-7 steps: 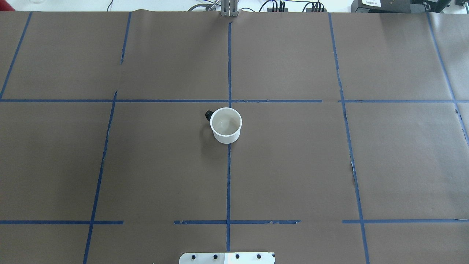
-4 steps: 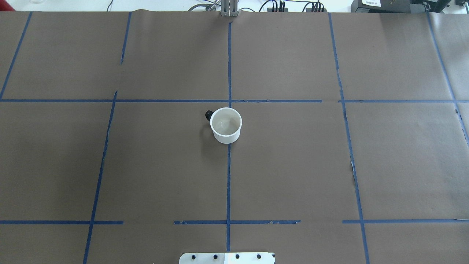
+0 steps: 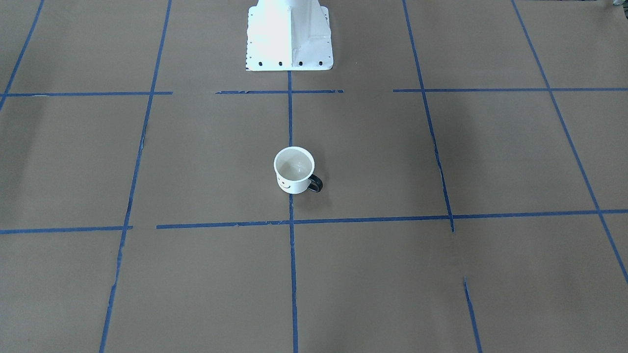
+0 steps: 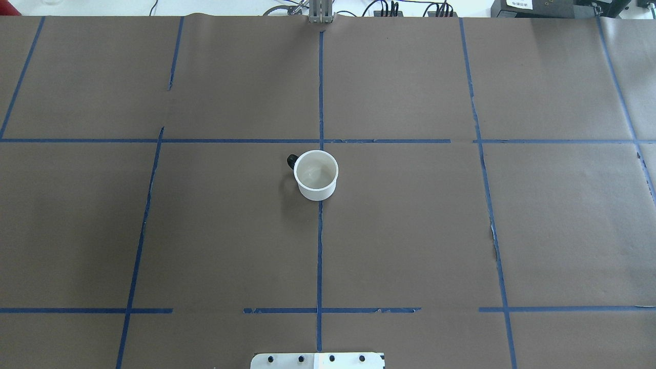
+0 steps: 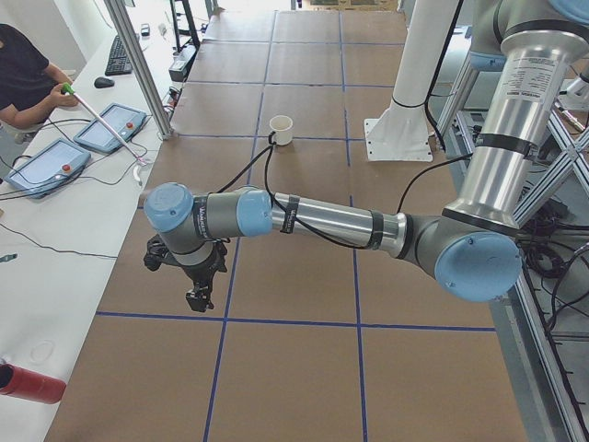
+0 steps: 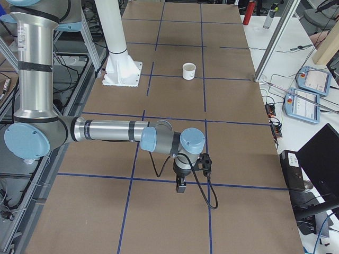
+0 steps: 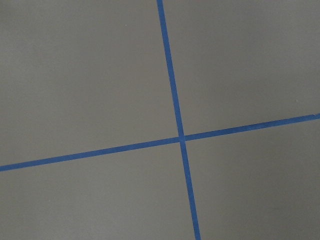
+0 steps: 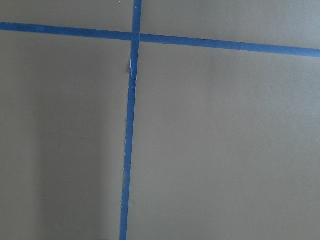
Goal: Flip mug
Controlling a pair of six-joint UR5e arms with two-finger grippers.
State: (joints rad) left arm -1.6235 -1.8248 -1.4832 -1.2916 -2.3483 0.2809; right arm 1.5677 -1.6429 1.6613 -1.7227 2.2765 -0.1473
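Note:
The white mug (image 4: 316, 175) stands upright, mouth up, at the middle of the table, its black handle (image 4: 291, 161) toward the far left in the overhead view. In the front view the mug (image 3: 293, 170) shows its smiley face, handle on that view's right. It also shows small in the left view (image 5: 281, 130) and the right view (image 6: 188, 71). My left gripper (image 5: 196, 296) hangs over the table's left end, far from the mug. My right gripper (image 6: 180, 185) hangs over the right end. I cannot tell whether either is open or shut. Both wrist views show only paper and tape.
Brown paper with blue tape lines (image 4: 320, 246) covers the table. The white robot base (image 3: 289, 34) stands at the near middle. Teach pendants (image 5: 41, 166) and a person (image 5: 23, 78) sit beside the table's far side. A red can (image 5: 32, 382) stands near the left end.

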